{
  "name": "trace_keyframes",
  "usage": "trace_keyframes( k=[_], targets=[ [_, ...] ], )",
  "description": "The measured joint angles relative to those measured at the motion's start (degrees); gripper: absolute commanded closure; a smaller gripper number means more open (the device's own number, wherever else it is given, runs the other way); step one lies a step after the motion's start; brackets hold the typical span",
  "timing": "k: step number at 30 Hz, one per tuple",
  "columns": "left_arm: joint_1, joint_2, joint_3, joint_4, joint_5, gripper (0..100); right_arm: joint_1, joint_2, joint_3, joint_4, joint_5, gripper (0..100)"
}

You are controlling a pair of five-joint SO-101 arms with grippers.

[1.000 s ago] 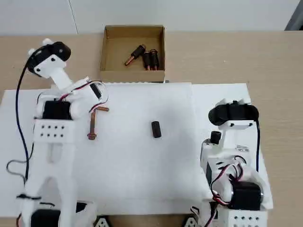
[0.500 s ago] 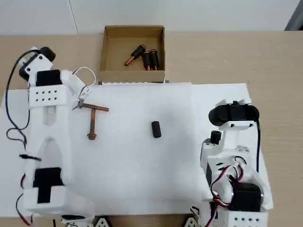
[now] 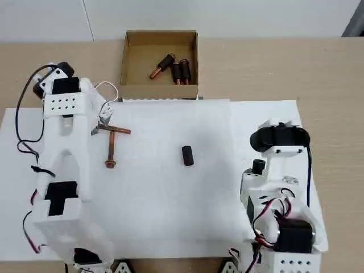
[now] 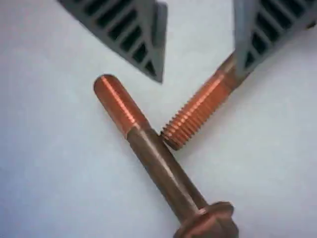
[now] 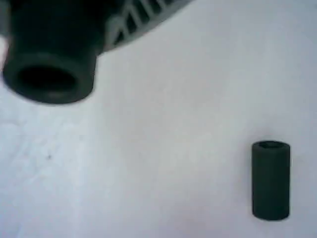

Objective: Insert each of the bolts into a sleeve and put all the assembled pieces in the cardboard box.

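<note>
Copper-coloured metal bolt with a flanged head (image 4: 158, 158) lies just off the tips of the left end effector (image 4: 198, 74), whose ribbed grey fingers (image 4: 133, 34) are spread wide, pinching nothing. Its rounded tip sits nearest the fingertips and its long axis runs away from them to the head. A second bolt (image 4: 198, 106) of the same copper metal butts its threaded end against that shank, crosswise, its far part hidden behind one finger. We judge this contact the hazard: closing on one bolt could roll the other or catch both. Well apart, the right end effector (image 3: 259, 166) pinches a short black cylindrical sleeve (image 5: 49, 59); a loose black sleeve (image 5: 270, 179) lies beyond it.
</note>
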Motion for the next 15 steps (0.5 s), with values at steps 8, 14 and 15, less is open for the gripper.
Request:
trace_keyframes(
  k=[8, 14, 15],
  targets=[
    [-0.1, 5.0, 0.0, -3.8, 0.1, 90, -0.1, 0.0, 0.0, 0.0, 0.0, 99.6],
    [-0.1, 6.2, -0.7, -6.8, 0.2, 90, -0.1, 0.0, 0.0, 0.0, 0.0, 99.6],
    [-0.1, 6.2, -1.1, -7.4, 0.1, 90, -0.1, 0.0, 0.0, 0.0, 0.0, 99.6]
  ],
)
